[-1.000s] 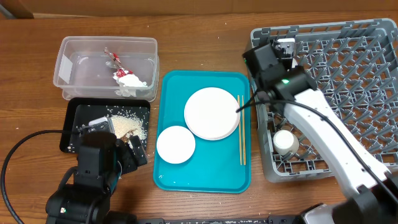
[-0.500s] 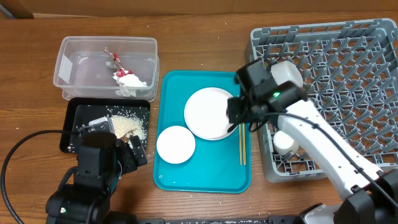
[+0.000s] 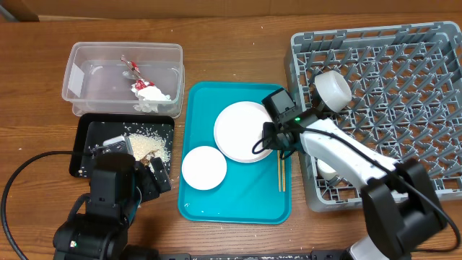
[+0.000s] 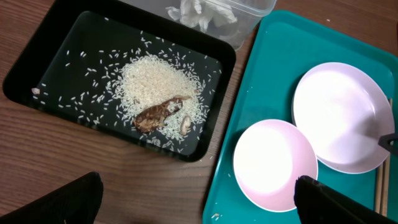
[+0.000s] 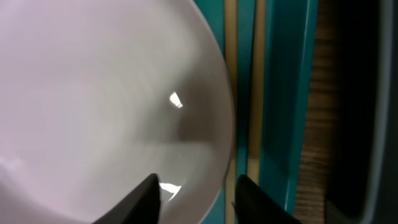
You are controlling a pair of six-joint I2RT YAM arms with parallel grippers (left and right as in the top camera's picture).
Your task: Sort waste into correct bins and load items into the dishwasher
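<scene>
Since a second ago the right gripper [image 5: 198, 193] has swung out of the grey rack [image 3: 404, 72] and dropped to the teal tray [image 3: 234, 206], leaving a white bowl [image 3: 332, 88] on its side in the rack's upper-left corner.

At the lower left of the overhead view the left gripper [image 4: 199, 211] hangs idle, its fingers spread wide and holding nothing. Just above it sits the black tray [image 3: 90, 133] with the rice [image 4: 152, 81] and brown scraps. On the teal tray lie the small bowl [image 3: 203, 167] and, touching it, the large plate [image 3: 244, 130].

The right gripper's fingers stand apart astride the plate's right rim, one over the plate, the other over the chopsticks [image 3: 280, 162] just beside it.

Farther up, the clear tub [image 3: 79, 72] holds the napkin [image 3: 151, 94] and the red wrapper [image 3: 133, 72].

The risk is the outer finger pinching a chopstick against the rim. That would make a shallow, uneven grip, and the glossy plate could slip or drag the sticks off.
</scene>
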